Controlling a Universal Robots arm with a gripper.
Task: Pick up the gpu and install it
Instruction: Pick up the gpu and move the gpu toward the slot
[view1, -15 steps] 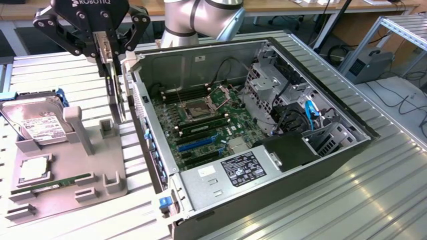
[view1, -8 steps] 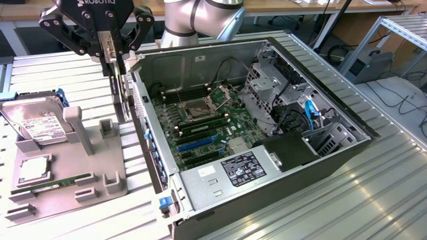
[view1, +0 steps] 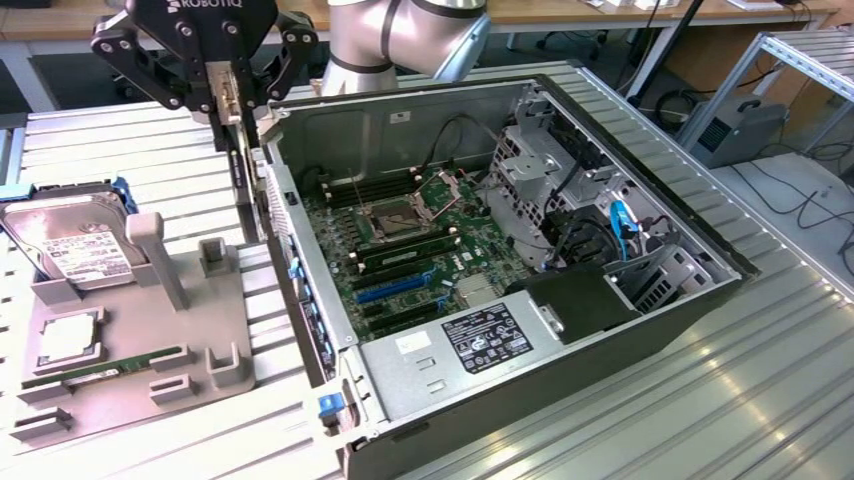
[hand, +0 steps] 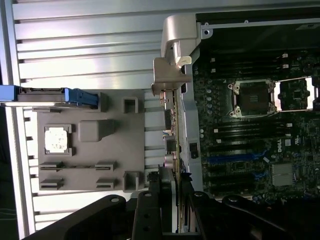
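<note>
Gripper (view1: 242, 100): fingers closed flat on both faces of the gpu (view1: 248, 195), taking it at its upper end.

Card hangs upright and edge-on just outside the computer case (view1: 561, 330), close along the wall. The motherboard (view1: 400, 260) lies inside that wall.

Grey parts tray (view1: 180, 330) sits beyond the card, away from the case.

Judgement:
- Light, stiff, thin board.
- Fragile at the components and edge contacts.
- Bare faces make the best hold.
- Slim pinch, likely to twist if nudged.
</note>
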